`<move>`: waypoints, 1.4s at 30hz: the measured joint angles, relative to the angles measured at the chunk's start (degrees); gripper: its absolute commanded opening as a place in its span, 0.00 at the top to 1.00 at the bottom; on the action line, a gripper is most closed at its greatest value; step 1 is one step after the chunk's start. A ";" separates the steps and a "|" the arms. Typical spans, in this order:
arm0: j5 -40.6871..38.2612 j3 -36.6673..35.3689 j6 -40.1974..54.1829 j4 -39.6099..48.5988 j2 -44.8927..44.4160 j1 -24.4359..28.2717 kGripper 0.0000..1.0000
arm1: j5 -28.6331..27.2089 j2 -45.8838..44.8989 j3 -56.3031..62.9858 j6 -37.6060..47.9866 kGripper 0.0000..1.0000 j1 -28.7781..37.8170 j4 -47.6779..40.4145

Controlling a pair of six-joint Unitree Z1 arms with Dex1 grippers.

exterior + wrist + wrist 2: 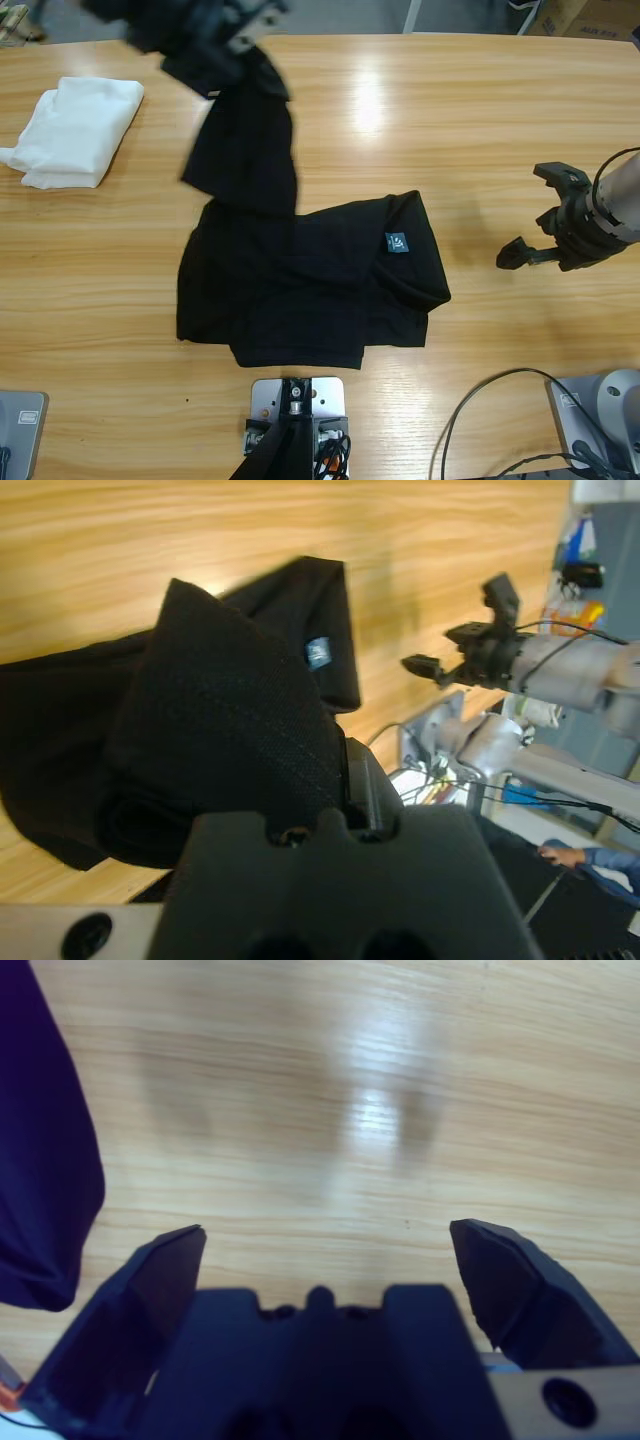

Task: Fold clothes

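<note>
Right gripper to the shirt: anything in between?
Nothing visible. Only bare table lies between the open right gripper and the shirt. The left gripper holds the shirt's far end up.

**Bright overhead light, glare on wood, soft wrist views**

The scene is brightly and evenly lit from above. A white glare patch sits on the surface in the high view, and another shows in the right wrist view. The black polo shirt swallows detail, its folds barely readable. The left pincer blurs at the top edge. Both wrist views are soft, with near parts out of focus.
</note>
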 measured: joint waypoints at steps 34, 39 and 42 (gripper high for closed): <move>8.72 -18.81 10.76 18.95 14.95 -8.34 0.01 | -1.64 -7.03 -12.32 -5.02 0.15 6.03 7.44; 14.02 3.05 10.87 14.21 4.25 -7.87 0.01 | 2.83 -9.64 -15.56 -0.33 0.14 10.99 7.41; 14.42 13.56 12.46 8.13 -2.20 -7.39 0.01 | 7.04 -9.52 -15.89 13.18 0.29 13.83 4.28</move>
